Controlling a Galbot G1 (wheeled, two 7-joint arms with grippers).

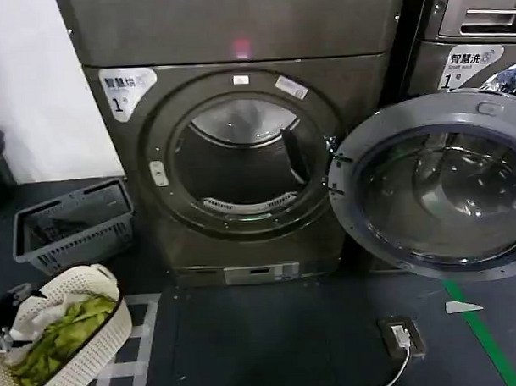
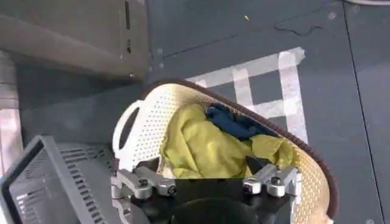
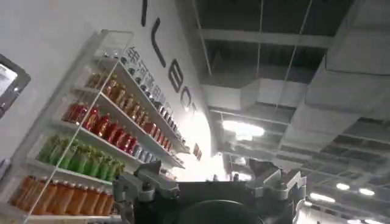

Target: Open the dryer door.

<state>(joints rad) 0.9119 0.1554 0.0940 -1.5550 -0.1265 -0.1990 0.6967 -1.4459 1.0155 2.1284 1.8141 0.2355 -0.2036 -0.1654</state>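
The dryer door (image 1: 436,191) stands wide open, swung out to the right of the grey-bronze dryer (image 1: 236,41). Its grey inner face and domed glass face me. The round drum opening (image 1: 240,160) is uncovered and dark inside. My left gripper (image 2: 207,167) hangs open low at the left, above a white laundry basket (image 2: 137,131) of yellow-green and blue clothes, holding nothing. My right gripper (image 3: 210,173) is open too. It points up at the ceiling and a wall shelf of bottles (image 3: 103,131), away from the dryer.
The white laundry basket (image 1: 110,329) sits on the floor at the front left, with a grey crate (image 1: 72,221) behind it. An LG machine (image 1: 473,33) stands right of the dryer. A small adapter with a cable (image 1: 401,336) and a green floor line (image 1: 483,338) lie below the door.
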